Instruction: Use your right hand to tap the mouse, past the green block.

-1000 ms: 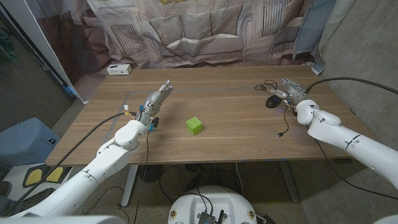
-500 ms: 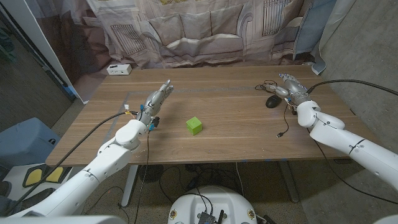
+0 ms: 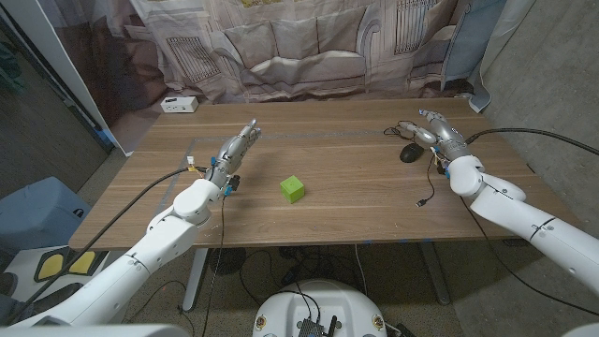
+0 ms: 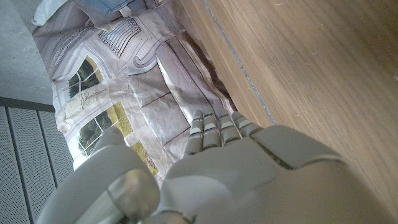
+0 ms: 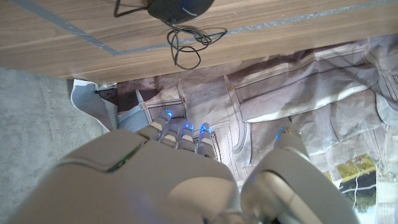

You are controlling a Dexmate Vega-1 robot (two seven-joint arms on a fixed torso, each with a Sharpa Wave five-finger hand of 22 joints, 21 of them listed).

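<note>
— Where is the mouse?
— On the right side of the wooden bench, toward the far edge. It is black, with its cable running toward the near edge and a loose tangle of cord just behind it. In the right wrist view the mouse sits at the frame's edge with that coil beside it.
— And the right hand?
— Raised just beside the mouse, on its right, fingers extended and slightly apart, holding nothing. No finger touches the mouse.
— The green block?
— Near the middle of the bench, well apart from the mouse and from both hands.
— What about the left hand?
— On the left part of the bench, fingers straight and together, pointing to the far edge, empty. In its wrist view the left hand shows the same, fingers stretched out.
— Anything else?
— A small white box at the far left corner, and a printed curtain behind the bench.
</note>
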